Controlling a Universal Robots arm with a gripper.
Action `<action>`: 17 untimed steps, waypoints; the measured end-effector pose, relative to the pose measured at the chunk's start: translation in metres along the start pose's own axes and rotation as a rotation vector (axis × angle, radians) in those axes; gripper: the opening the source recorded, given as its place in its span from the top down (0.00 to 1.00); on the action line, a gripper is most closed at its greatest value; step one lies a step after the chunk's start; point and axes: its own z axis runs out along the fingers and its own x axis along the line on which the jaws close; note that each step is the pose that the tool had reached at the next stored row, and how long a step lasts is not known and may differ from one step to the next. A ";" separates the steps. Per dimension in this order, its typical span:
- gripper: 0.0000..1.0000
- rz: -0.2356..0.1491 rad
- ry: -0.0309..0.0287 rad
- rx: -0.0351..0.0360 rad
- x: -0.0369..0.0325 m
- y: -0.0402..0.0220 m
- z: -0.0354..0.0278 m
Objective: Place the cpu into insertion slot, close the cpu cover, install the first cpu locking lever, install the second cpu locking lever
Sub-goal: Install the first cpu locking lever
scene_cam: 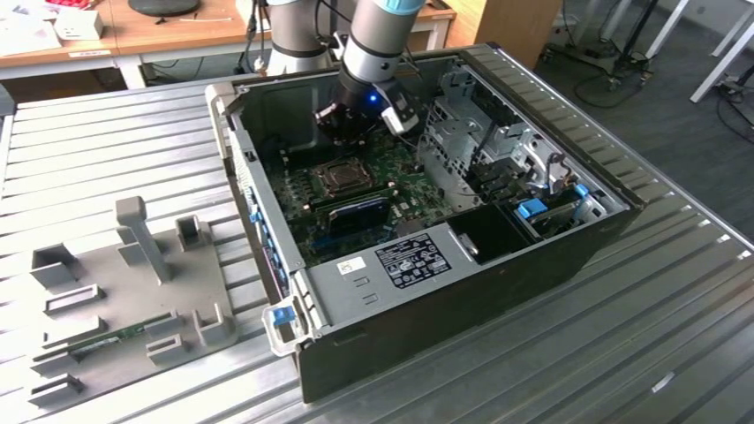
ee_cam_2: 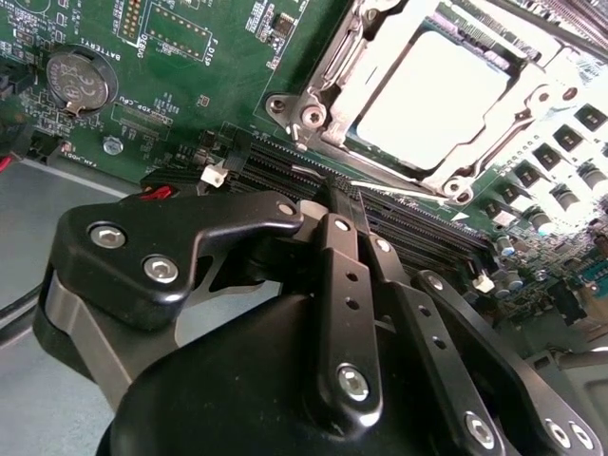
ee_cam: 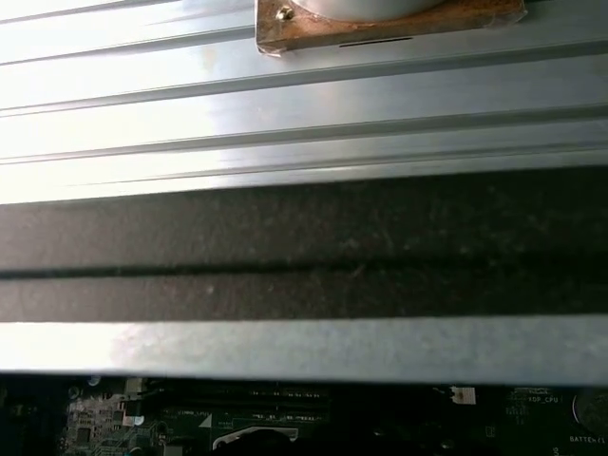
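In the exterior view my gripper [scene_cam: 350, 131] hangs inside the open computer case, just behind the insertion slot [scene_cam: 343, 177] on the green board. In the second wrist view the cpu [ee_cam_2: 432, 95] lies flat in the slot, its pale metal top showing through the window of the cpu cover [ee_cam_2: 350, 84]. The silvery cover lies down around the cpu. My gripper [ee_cam_2: 330, 201] is shut with nothing between its black fingers. Its tips hover over the long memory slots [ee_cam_2: 275, 163] beside the socket, apart from the cover.
A coin battery [ee_cam_2: 78, 78] sits on the board away from the socket. The drive cage [scene_cam: 471, 132] and the case walls [scene_cam: 242, 150] hem in the board. A grey fixture plate [scene_cam: 130, 291] lies on the ribbed table [ee_cam: 285, 104] at the exterior view's left.
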 end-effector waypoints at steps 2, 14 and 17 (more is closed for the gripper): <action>0.90 0.000 -0.0001 0.0024 0.0000 0.0009 0.0002; 0.90 0.000 -0.0002 0.0026 0.0000 0.0006 0.0004; 0.90 0.000 0.0002 -0.0031 0.0000 0.0003 0.0003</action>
